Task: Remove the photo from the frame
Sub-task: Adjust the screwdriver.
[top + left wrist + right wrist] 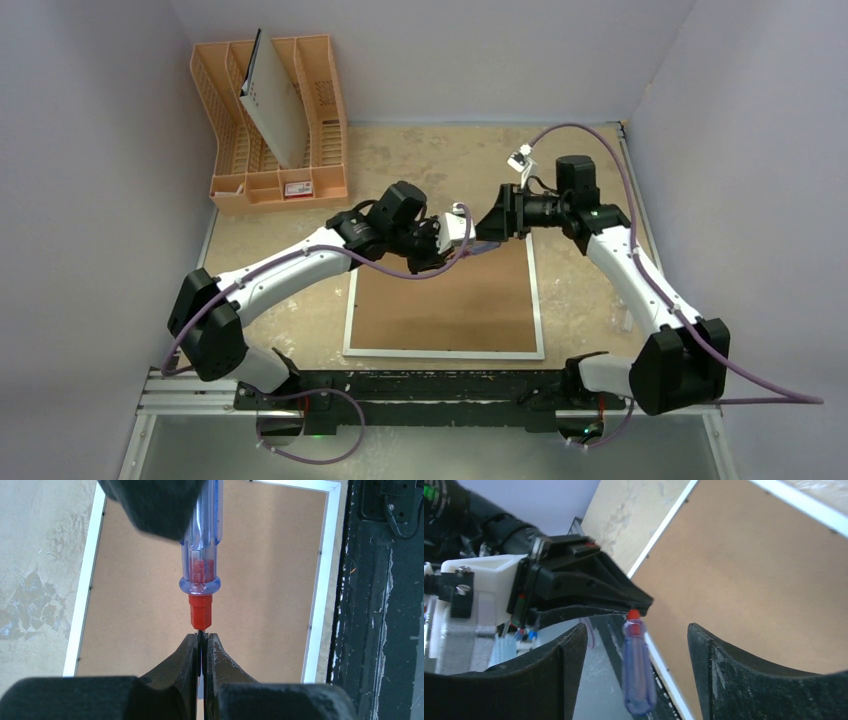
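Two tools meet above the far edge of the frame, which lies flat and back-up on the counter, brown fibreboard showing inside a narrow white border. The photo itself is not to be seen; I judge it sits under that board, face down.

The left tool is pinched tight on the thin metal shaft of a screwdriver, just below its red collar. The right tool stands wide, its fingers either side of the clear blue handle and gripping nothing.

The frame looks stiff, light and far too broad to clasp across, and its front may be breakable glazing. Small dark marks along the inner border are possibly retaining tabs, though the view is too coarse to be sure. The photo should be thin, floppy and easily creased, so it is best lifted by one edge or corner once the back is off.

Faint blue printing on the handle cannot be read. A small red-and-white label in the orange rack is also too small to read.
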Available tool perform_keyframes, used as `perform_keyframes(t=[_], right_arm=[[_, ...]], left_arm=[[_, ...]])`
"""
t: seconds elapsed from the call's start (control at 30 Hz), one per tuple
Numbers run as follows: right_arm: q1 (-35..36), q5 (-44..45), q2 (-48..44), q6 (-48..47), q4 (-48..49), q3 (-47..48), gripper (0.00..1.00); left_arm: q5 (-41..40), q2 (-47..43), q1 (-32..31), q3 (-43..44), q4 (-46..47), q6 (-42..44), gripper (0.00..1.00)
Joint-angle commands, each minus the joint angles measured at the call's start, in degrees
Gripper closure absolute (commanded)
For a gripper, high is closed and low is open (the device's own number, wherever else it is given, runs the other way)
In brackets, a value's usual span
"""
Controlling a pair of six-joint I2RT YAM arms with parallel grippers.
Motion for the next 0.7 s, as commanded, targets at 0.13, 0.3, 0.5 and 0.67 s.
perform_keyframes(t=[0.13, 0.3, 0.5, 0.67], right_arm=[[5.4, -3.4, 3.2, -8.8, -9.3, 5.2, 0.36], [6.4, -4.6, 5.1, -11.0, -12.1, 5.6, 0.40], [7.8, -5.0, 5.8, -11.0, -11.8, 4.4, 0.52], [8.3, -5.2, 6.1, -11.2, -11.3, 4.5, 0.65]], left_arm=[[0.3, 2.3, -0.2, 5.7, -6.0, 5.7, 1.00], [-0.4, 2.3, -0.1, 6.2, -6.6, 6.9, 1.00], [-0.3, 2.4, 0.0, 6.8, -7.4, 8.0, 1.00], [-0.2, 3.1, 0.0, 7.3, -7.7, 8.0, 1.00]])
